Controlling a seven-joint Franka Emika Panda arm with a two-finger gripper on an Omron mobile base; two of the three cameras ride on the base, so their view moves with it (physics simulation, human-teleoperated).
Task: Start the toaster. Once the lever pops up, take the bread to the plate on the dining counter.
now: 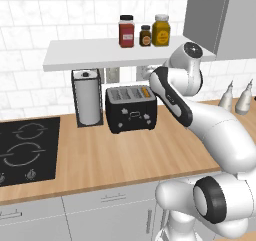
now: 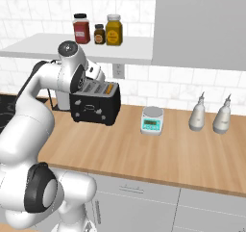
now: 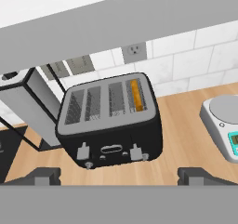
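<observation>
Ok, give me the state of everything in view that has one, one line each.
toaster: upright on the counter, untouched.
bread: sunk in the rightmost slot as the hand view shows it, top edge showing.
gripper: fingers spread wide, holding nothing, clear of the toaster.
paper towel roll: upright in its holder.

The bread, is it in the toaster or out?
In. The bread sits down in the rightmost slot of the toaster; its golden edge shows there.

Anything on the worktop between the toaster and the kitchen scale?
Nothing: in the right base view only bare wood worktop runs from the toaster to the kitchen scale. The hand view shows the same bare stretch.
</observation>
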